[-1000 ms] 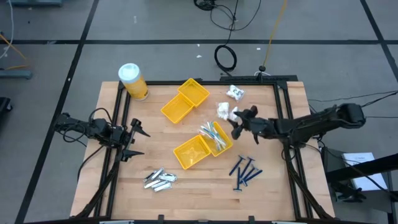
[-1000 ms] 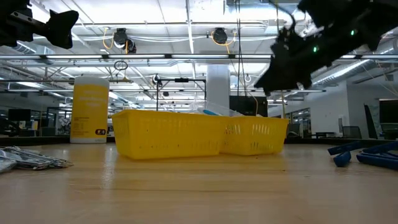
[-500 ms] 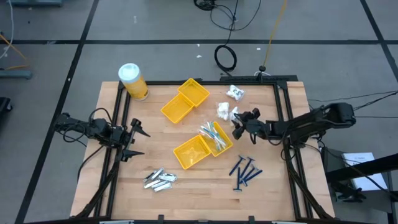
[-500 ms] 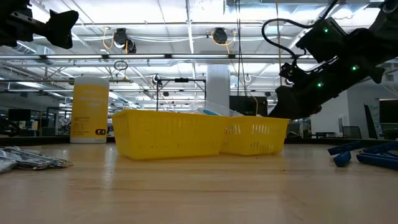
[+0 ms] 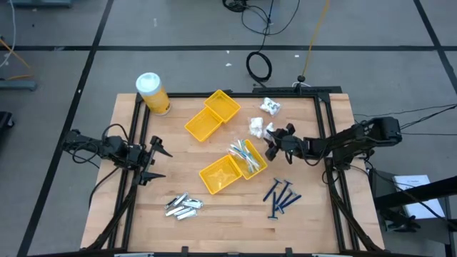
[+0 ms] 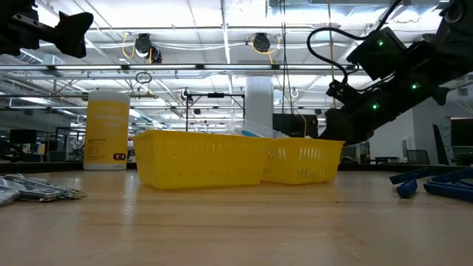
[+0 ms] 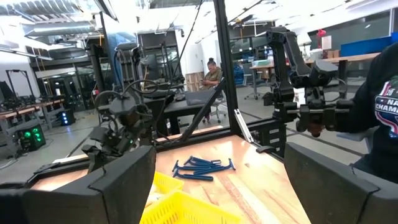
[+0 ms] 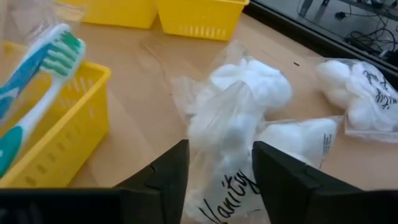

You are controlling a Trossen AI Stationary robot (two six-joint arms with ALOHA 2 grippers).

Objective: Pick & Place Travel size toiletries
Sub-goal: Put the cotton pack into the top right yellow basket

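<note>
My right gripper (image 8: 221,180) is open and low over the white crinkly packets (image 5: 258,127). Its fingers stand on either side of the nearest packet (image 8: 233,115), a clear bag of white puffs lying on the wood. Another packet (image 5: 270,106) lies nearer the far edge. Slim sticks in clear wrap (image 5: 246,155) rest in a yellow tray (image 5: 221,175). Dark-blue razors (image 5: 280,196) and silver tubes (image 5: 183,205) lie near the table's near edge. My left gripper (image 5: 157,163) waits open at the left side, in the air. My right gripper comes at the nearest white packet (image 8: 224,143) slanting down from the table's right, one open finger (image 8: 165,180) on each side of it. The packet lies flat on the table. Whether the fingers touch it I cannot tell.
A second yellow tray pair (image 5: 213,114) sits toward the far edge, and a yellow jar with white lid (image 5: 152,93) stands at the far left corner. A black frame rail (image 5: 323,128) runs along the table's right side. Bare wood (image 5: 178,164) lies left of the trays.
My right gripper has come down from high above the table toward the white packets, with its fingers staying apart. The packets, trays and my left arm have kept still.
</note>
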